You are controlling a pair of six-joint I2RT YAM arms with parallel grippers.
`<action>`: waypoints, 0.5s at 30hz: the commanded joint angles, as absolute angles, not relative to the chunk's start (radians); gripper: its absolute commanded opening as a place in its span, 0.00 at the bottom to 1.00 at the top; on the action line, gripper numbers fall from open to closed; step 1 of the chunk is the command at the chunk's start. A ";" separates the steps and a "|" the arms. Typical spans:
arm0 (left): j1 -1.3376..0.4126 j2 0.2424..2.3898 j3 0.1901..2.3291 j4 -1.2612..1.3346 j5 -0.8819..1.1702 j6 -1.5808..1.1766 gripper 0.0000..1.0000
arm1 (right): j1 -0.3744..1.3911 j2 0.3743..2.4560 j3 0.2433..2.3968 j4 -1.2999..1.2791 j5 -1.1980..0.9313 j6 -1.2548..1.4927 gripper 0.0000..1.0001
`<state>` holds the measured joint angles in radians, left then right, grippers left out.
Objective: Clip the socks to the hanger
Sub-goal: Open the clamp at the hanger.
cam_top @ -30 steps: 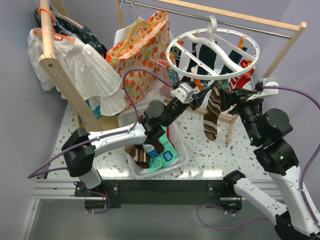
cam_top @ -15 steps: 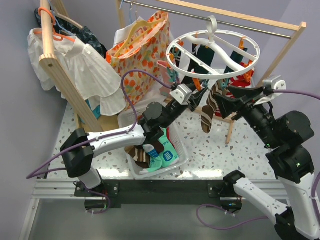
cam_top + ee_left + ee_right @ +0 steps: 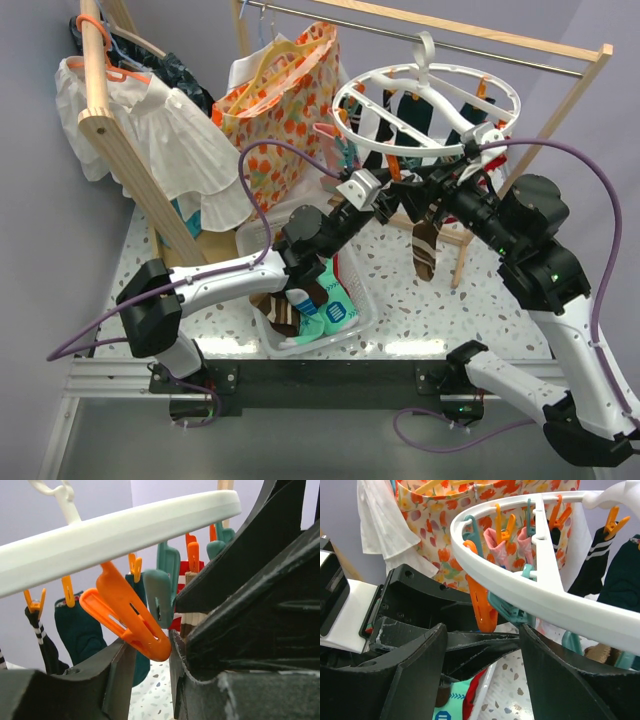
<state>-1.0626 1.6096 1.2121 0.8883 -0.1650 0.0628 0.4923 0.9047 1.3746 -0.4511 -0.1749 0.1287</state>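
The white ring hanger hangs from the metal rod with several socks clipped on. A brown sock with cream stripes dangles from its near edge. My left gripper reaches up under the near rim; in the left wrist view it is nearly closed on the lower end of an orange clip. My right gripper is right beside it, partly open and empty, below the rim, the orange clip and a teal clip. More socks lie in the basket.
The clear basket stands under the left arm. An orange floral bag and a white shirt hang at the back left. A wooden rail and a wooden post stand by the ring.
My right gripper has swung left from the right side to the ring's near rim, beside my left gripper. The brown sock has swayed. The left arm has barely moved.
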 commanded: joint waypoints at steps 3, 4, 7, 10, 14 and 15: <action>-1.069 1.531 1.143 0.916 -0.193 0.025 0.50 | 0.494 0.897 1.399 -0.417 -0.155 0.095 0.63; -1.069 1.525 1.129 0.917 -0.195 0.020 0.53 | 0.495 0.899 1.401 -0.417 -0.155 0.092 0.63; -1.075 1.500 1.075 0.919 -0.190 0.009 0.62 | 0.494 0.902 1.405 -0.419 -0.156 0.092 0.63; -1.089 1.482 1.028 0.928 -0.193 0.023 0.69 | 0.495 0.904 1.405 -0.417 -0.153 0.092 0.63; -1.109 1.459 0.979 0.946 -0.198 0.046 0.71 | 0.495 0.907 1.404 -0.416 -0.135 0.097 0.63; -1.112 1.456 0.977 0.945 -0.198 0.052 0.71 | 0.495 0.905 1.399 -0.416 -0.130 0.097 0.63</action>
